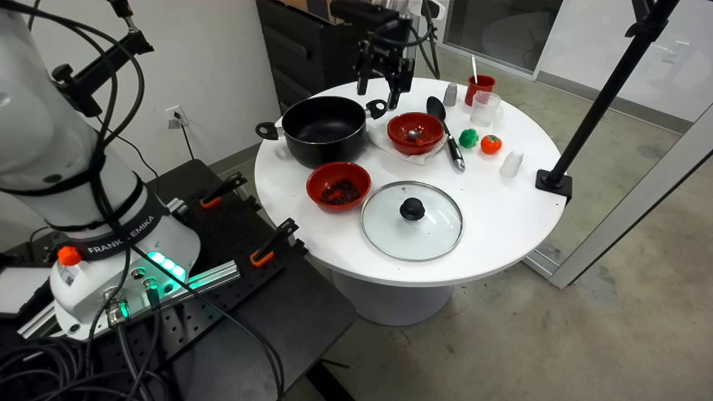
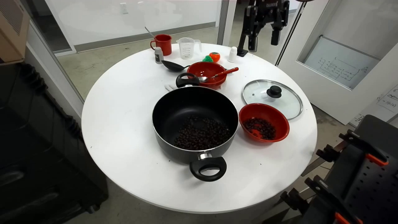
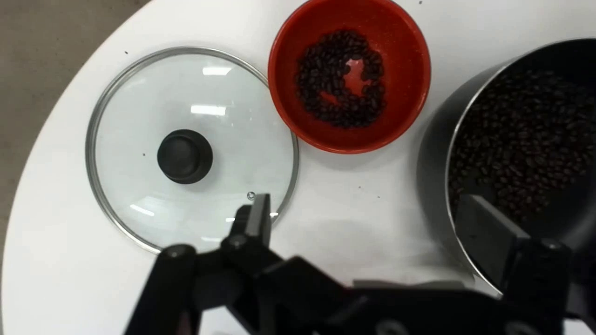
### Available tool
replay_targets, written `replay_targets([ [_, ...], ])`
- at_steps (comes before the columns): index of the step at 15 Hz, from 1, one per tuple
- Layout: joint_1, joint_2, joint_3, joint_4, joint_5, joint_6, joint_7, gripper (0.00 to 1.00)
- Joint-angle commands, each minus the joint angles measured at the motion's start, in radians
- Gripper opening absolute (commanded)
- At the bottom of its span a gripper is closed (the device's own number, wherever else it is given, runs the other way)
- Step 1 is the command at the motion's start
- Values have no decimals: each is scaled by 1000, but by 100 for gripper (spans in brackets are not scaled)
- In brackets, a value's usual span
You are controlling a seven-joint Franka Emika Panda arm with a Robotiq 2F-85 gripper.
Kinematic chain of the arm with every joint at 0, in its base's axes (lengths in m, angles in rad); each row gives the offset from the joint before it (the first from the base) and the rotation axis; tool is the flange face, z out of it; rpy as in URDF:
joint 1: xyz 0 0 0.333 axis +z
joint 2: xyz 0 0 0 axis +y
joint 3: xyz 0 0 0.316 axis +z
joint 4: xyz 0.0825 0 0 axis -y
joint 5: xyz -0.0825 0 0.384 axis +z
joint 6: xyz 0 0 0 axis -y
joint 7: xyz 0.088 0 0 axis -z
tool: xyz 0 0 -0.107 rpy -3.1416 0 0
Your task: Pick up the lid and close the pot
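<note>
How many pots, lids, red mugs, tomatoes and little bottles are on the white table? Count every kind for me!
Pot: 1
Lid: 1
Red mug: 1
Tomato: 1
Little bottles (grey one, white one): 2
Total: 6

Exterior views slanting down, wrist view closer overhead, table (image 2: 121,118) shared

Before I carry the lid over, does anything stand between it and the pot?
Yes: the red bowl with dark beans stands partly between the lid and the pot. Lifting the lid over the bowl should likely clear it.
</note>
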Motion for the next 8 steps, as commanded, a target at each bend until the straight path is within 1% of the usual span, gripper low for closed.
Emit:
replay_targets([
  [1, 3, -19, -21, -154, -87, 166, -13, 100],
  [5, -9, -52, -55, -344, -193, 411, -15, 100],
  [6, -19, -53, -62, -375, -196, 471, -29, 100],
  [8, -65, -53, -61, -425, -130, 574, -100, 100],
])
